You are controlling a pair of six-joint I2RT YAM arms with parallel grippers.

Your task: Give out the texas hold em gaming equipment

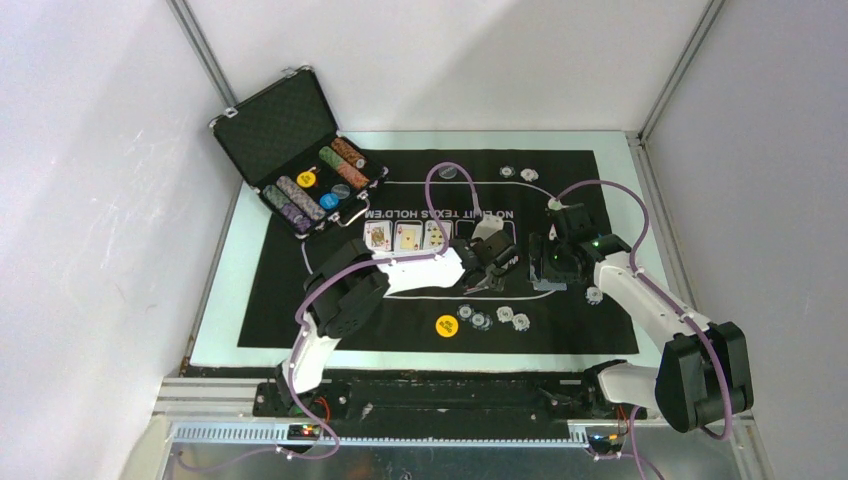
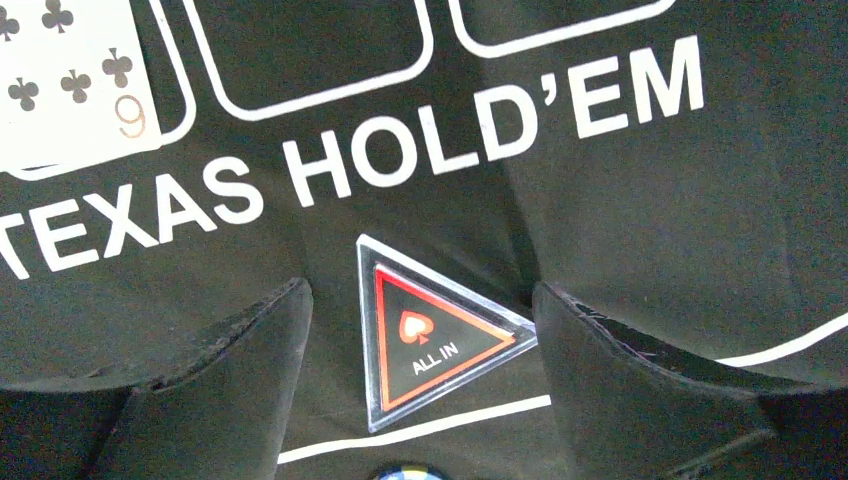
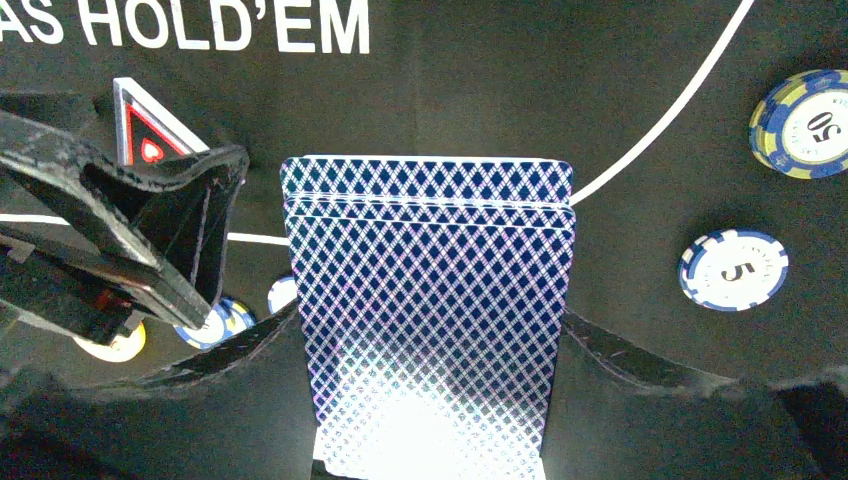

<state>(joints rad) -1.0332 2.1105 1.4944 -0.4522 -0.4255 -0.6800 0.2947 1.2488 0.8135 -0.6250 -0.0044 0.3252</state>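
The red-black triangle marker [image 2: 430, 335] reading "ALL IN" lies flat on the mat between the spread fingers of my left gripper [image 2: 422, 330], which is open; its right corner comes close to the right finger [image 2: 600, 380]. My right gripper [image 3: 430, 340] is shut on a deck of blue-backed playing cards [image 3: 430, 280], held just right of the left gripper [image 1: 490, 265]. Three face-up cards [image 1: 408, 236] lie in a row on the mat. Several poker chips [image 1: 492, 318] and a yellow disc [image 1: 446, 325] lie near the front, and two chips [image 1: 518, 174] lie at the far edge.
The black mat with white lettering [image 1: 300, 290] covers most of the table. An open black metal-edged case [image 1: 290, 150] with chip rows stands at the back left. A few chips lie by the right arm. White walls enclose the table on three sides.
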